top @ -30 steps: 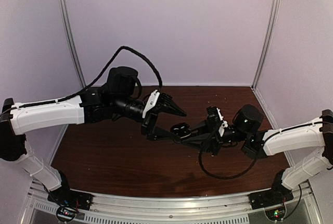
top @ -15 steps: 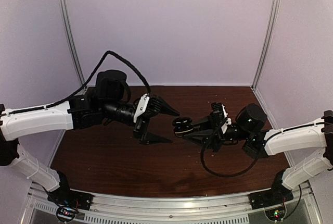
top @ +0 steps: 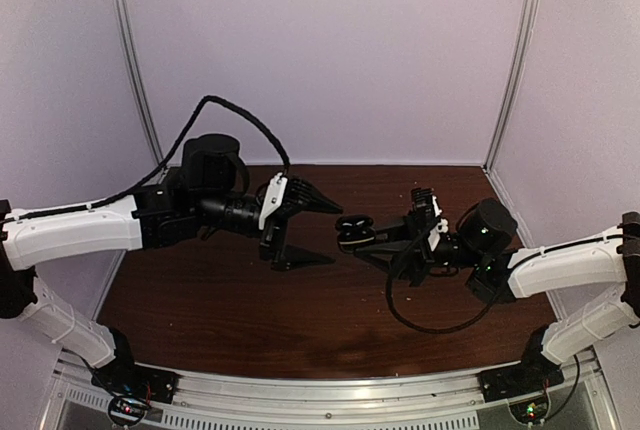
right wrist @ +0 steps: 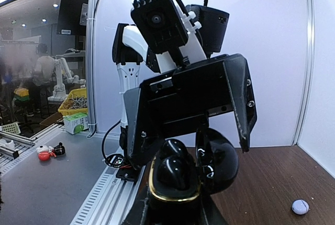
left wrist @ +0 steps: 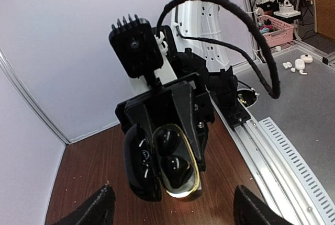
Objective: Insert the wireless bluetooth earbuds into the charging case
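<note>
The open charging case (top: 352,228), two black earbuds (left wrist: 168,140) apparently seated inside, is held above the table (top: 200,300) by the narrowly closed right gripper (top: 368,242), at 3 o'clock of the widely spread, empty left gripper (top: 328,237), toward which its mouth is turned.

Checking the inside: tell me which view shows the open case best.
Left wrist: it looks straight into the case, gold rim and interior facing the camera. Right wrist shows the case close but edge-on, cropped below. Top view: the case is a small dark speck.
</note>
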Controlling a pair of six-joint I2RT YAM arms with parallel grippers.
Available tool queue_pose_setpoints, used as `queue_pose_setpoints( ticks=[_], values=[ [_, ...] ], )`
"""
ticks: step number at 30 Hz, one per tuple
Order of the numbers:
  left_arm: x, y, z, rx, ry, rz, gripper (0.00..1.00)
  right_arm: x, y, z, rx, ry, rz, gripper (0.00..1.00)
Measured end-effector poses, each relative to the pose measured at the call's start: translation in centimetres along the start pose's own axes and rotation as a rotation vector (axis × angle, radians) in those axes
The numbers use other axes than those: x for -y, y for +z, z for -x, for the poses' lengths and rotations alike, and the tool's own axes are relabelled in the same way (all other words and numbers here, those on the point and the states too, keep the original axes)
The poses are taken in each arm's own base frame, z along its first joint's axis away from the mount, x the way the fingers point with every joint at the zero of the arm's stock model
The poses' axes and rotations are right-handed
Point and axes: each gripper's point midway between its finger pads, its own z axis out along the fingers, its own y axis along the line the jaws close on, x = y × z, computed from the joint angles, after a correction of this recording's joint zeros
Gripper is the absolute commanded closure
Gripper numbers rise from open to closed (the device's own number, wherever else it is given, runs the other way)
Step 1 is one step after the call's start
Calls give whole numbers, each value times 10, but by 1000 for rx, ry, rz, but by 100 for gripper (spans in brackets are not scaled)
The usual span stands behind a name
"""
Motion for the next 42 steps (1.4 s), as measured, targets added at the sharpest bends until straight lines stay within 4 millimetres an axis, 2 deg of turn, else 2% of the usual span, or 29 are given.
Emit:
queue_pose_setpoints(
  ticks=[13, 18, 24, 29, 32, 36, 42],
  values=[
    [18, 9, 6, 22, 60, -74, 25, 5, -1, 0, 3, 25, -22, 100],
    [19, 9, 6, 19, 74, -77, 25, 7, -1, 0, 4, 28, -24, 100],
    [16, 9, 6, 10, 80, -62, 19, 9, -2, 0, 5, 32, -34, 100],
    [-1, 8, 2, -22, 82, 44, 16, 21, -4, -7, -18, 74, -77, 100],
    [-11, 0, -4, -45, 103, 146, 16, 31, 0, -12, -52, 111, -107, 100],
    [-25, -5, -12, -84, 143, 242, 19, 43, 6, -12, -82, 173, -142, 100],
    [-34, -4, -18, -119, 196, 307, 26, 56, 14, -12, -103, 280, -179, 100]
  ],
)
